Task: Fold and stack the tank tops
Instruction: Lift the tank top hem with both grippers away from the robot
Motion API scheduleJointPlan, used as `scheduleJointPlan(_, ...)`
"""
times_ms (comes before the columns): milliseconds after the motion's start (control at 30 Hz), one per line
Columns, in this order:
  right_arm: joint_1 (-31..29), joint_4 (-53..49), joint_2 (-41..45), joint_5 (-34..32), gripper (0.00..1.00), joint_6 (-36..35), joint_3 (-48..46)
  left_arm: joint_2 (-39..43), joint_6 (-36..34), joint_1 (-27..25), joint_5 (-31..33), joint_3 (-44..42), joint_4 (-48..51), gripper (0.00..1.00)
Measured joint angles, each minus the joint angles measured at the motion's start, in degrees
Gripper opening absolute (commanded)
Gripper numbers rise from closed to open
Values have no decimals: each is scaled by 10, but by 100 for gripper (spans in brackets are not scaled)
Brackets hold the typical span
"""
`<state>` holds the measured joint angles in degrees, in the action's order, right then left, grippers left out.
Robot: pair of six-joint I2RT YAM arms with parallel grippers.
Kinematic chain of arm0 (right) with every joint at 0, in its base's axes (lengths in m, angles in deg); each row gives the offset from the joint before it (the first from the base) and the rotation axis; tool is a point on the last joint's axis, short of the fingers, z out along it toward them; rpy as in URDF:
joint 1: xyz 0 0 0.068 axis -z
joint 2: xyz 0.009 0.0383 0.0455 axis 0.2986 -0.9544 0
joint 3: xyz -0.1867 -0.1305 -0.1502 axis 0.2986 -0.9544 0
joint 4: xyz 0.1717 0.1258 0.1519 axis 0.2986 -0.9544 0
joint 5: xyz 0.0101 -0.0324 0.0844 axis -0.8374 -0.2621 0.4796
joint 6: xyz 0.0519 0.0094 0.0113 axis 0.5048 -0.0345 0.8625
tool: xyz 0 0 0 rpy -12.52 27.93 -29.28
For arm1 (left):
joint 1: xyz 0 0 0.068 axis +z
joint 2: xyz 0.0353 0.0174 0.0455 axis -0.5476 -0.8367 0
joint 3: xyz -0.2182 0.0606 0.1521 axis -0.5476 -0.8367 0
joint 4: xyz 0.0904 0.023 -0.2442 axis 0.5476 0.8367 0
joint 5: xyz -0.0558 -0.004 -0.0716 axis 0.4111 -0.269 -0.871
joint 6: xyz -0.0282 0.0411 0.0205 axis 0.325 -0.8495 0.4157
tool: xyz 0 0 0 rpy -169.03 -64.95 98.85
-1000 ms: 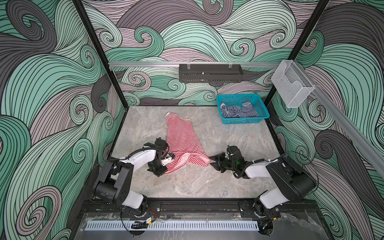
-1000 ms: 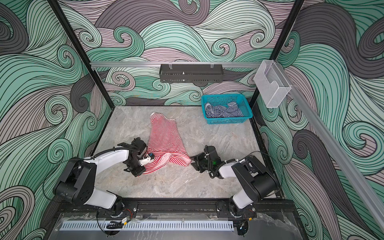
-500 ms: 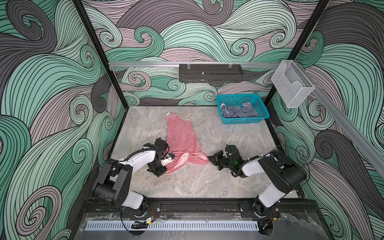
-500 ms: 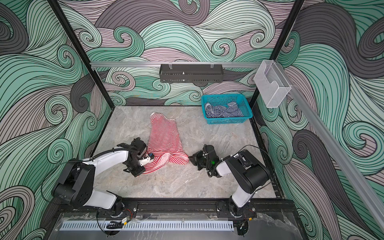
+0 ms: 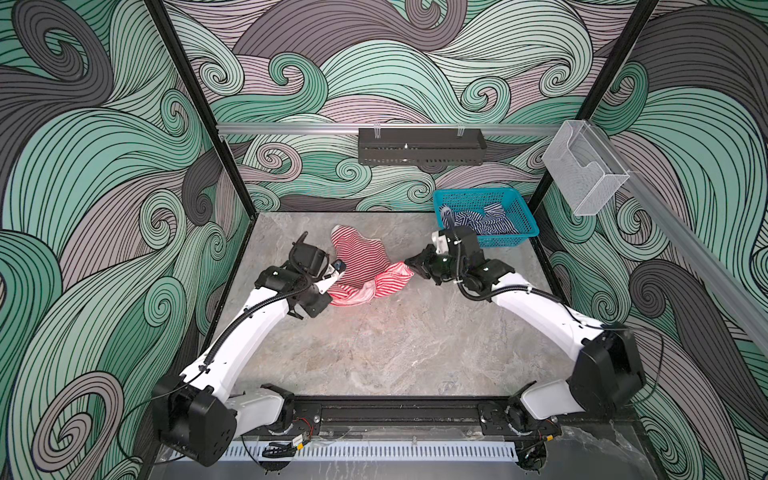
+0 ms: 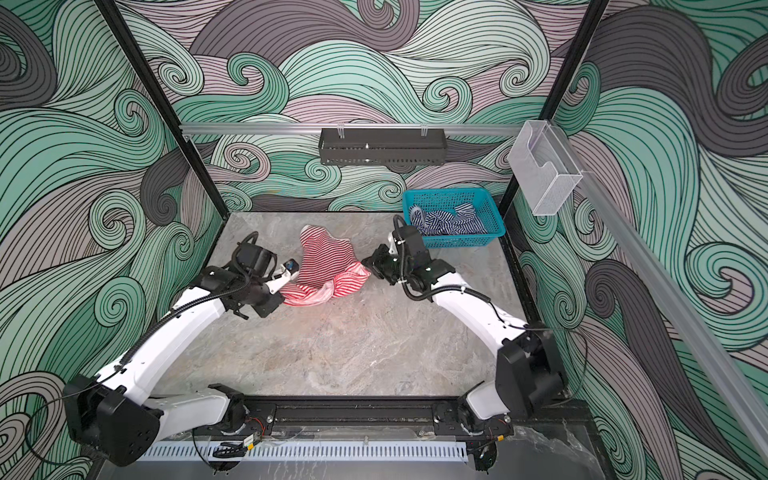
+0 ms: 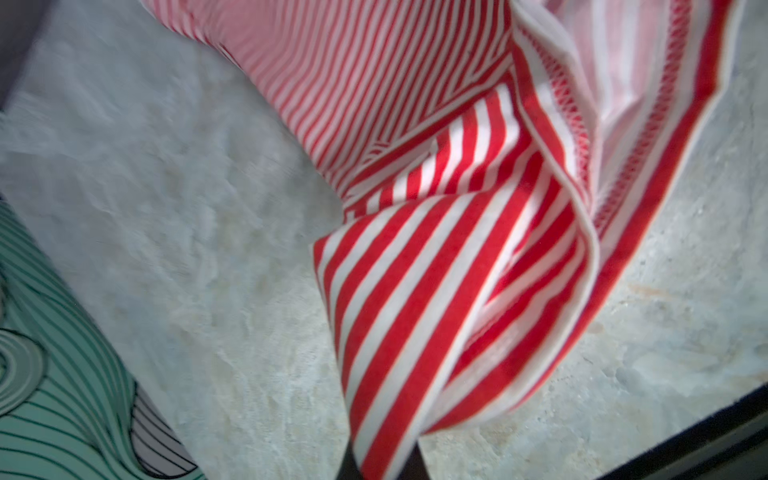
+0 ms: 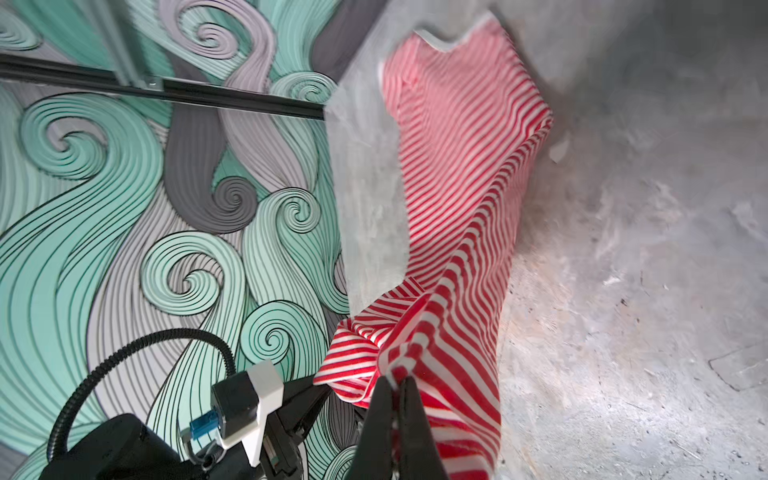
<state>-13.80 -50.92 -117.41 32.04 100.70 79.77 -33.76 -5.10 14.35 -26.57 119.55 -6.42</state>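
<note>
red-and-white striped knit tank top (image 5: 360,262) sits between the two grippers, mid-back of the grey marble-look tabletop (image 5: 395,345). left gripper (image 5: 330,287) is clamped on its near-left hem corner; in the left wrist view the cloth drapes over the dark fingers (image 7: 348,467). right gripper (image 5: 409,264) is pinched tight on the near-right corner; the right wrist view shows the black fingertips (image 8: 378,415) together with fabric caught in them.

top is bunched: near end raised off the table and sagging between the two grips, pale trim and inside showing, strap end flat toward the back wall.

both arms reach forward with grippers raised, elbows out, wrists angled in toward each other.

navy-and-white striped tank top (image 5: 478,220) lies crumpled in the teal plastic mesh basket (image 5: 505,240), back right, just behind the right wrist.
</note>
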Motion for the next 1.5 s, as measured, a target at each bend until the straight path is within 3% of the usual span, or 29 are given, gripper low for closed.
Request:
scheduleJointPlan(233,-16,-128,40,-39,0,-134,125,20,-10,21,32,148,18,0)
scheduleJointPlan(367,-58,-201,56,-85,0,-198,215,58,-14,24,44,214,6,0)
scheduleJointPlan(533,-121,-259,94,-138,0,-266,336,64,-9,24,49,356,10,0)
scheduleJointPlan(767,-162,-289,134,-161,0,-306,458,66,2,24,49,522,37,0)
scheduleJointPlan(933,-167,-318,117,-189,0,-315,518,84,6,24,52,548,45,0)
scheduleJointPlan(1100,-70,-341,56,-153,0,-283,544,89,0,24,68,432,5,0)
scheduleJointPlan(1267,36,-328,-44,-82,0,-240,526,-16,0,48,47,359,-41,0)
scheduleJointPlan(1400,83,-311,-148,-21,0,-215,537,-160,17,95,3,388,-81,0)
scheduleJointPlan(1500,109,-311,-242,24,0,-200,605,-296,37,124,-19,502,-88,0)
